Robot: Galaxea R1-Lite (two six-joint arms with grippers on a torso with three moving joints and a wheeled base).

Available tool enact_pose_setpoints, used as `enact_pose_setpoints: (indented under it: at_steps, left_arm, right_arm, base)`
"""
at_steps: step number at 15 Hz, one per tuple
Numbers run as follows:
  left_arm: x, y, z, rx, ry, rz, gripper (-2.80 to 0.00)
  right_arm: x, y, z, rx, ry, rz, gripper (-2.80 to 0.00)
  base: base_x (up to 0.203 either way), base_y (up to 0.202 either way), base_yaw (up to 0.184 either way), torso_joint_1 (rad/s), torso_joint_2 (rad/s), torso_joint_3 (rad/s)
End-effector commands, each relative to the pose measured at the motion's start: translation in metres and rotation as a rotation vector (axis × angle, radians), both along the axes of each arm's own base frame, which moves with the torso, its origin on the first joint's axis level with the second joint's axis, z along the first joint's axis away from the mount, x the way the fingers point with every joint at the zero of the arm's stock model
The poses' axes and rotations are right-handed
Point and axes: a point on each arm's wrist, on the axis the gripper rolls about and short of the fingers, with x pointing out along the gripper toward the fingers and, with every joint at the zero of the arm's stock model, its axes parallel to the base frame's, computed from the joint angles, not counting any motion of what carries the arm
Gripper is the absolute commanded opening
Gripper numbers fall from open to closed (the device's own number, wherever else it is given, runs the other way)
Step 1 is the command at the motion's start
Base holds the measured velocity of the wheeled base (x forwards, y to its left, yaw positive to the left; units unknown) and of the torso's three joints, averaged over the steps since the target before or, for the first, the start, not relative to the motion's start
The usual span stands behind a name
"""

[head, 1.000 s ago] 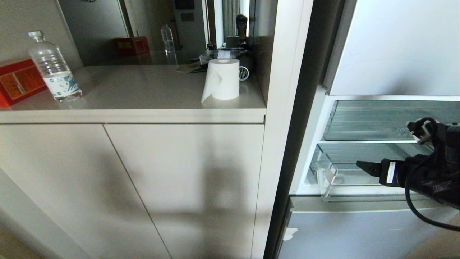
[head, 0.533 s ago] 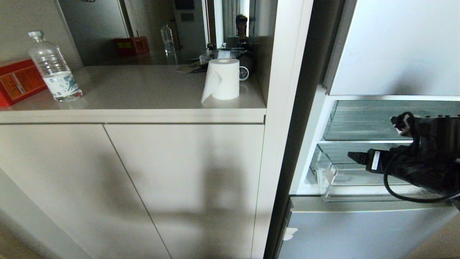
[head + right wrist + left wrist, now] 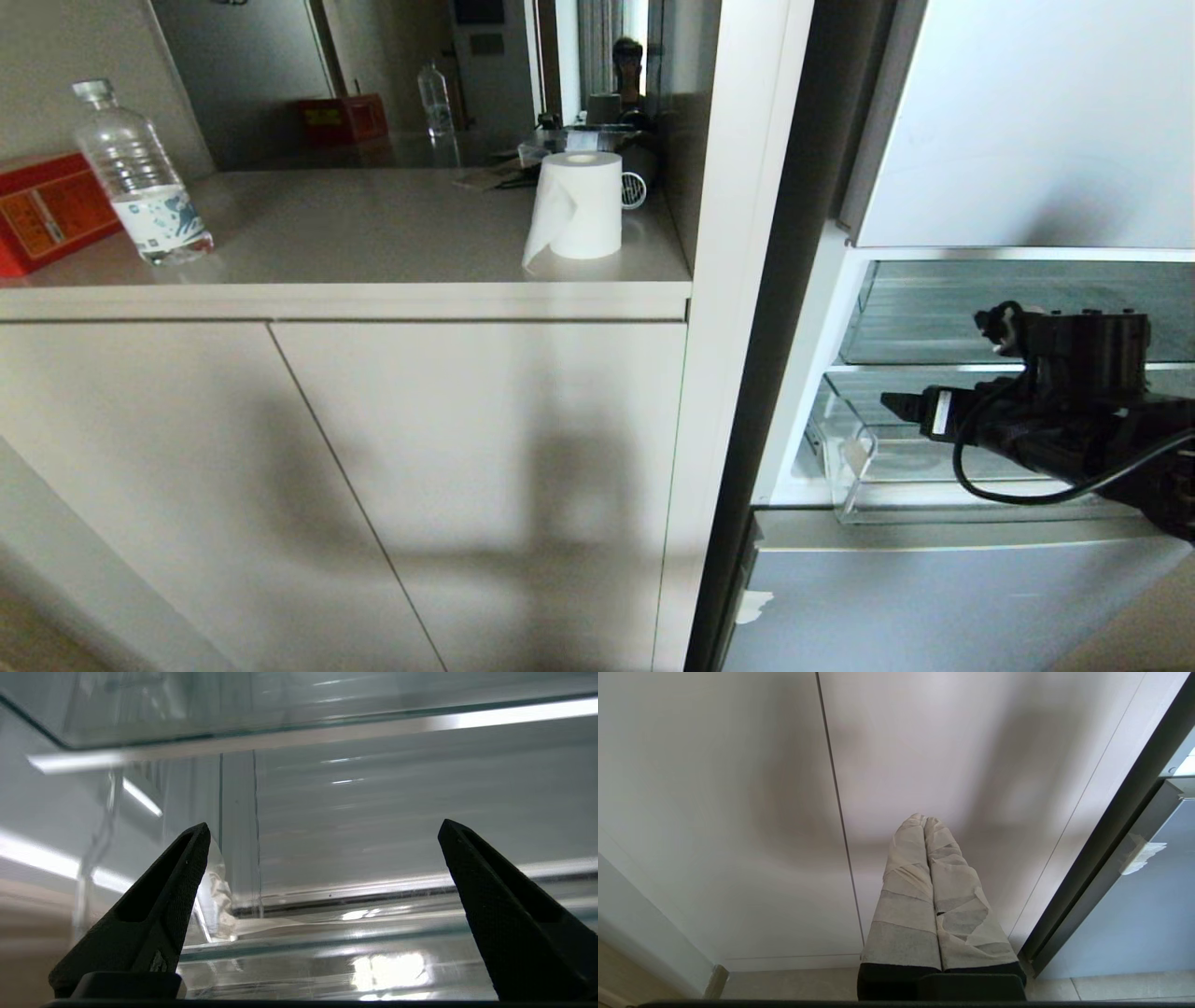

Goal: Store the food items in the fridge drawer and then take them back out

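Your right gripper (image 3: 892,403) now sits further toward the left of the head view than a second ago, and a little higher in the frame, its black tip reaching over the fridge drawer (image 3: 854,509) in the lower right. The wrist block (image 3: 1083,343) behind it has slid left with it, so more of the arm shows inside the frame. The loose black cable (image 3: 1018,490) now droops in a loop across the drawer's front lip.
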Motion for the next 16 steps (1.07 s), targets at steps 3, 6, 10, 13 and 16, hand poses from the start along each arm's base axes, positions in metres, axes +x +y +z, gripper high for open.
enact_pose_setpoints:
  at_steps: [3,6,10,13,16]
  left_arm:
    - [0.0,0.0,0.0,0.0,0.001,0.0,-2.8]
    - [0.0,0.0,0.0,0.0,0.001,0.0,-2.8]
    - [0.0,0.0,0.0,0.0,0.001,0.0,-2.8]
    - [0.0,0.0,0.0,0.0,0.001,0.0,-2.8]
    - [0.0,0.0,0.0,0.0,0.001,0.0,-2.8]
  right_arm:
    - [-0.002,-0.008,-0.005,-0.02,0.051,-0.014,0.0]
    - [-0.017,-0.016,0.007,-0.025,0.077,-0.035,0.0]
    - [-0.045,-0.027,0.019,-0.06,0.102,-0.058,0.0]
    - [-0.065,-0.028,0.022,-0.077,0.111,-0.058,0.0]
    - [-0.075,-0.032,0.017,-0.116,0.142,-0.063,0.0]
  base:
    - [0.0,0.0,0.0,0.0,0.0,0.0]
    - [0.0,0.0,0.0,0.0,0.0,0.0]
    - [0.0,0.0,0.0,0.0,0.0,0.0]
    - [0.0,0.0,0.0,0.0,0.0,0.0]
    - [0.0,0.0,0.0,0.0,0.0,0.0]
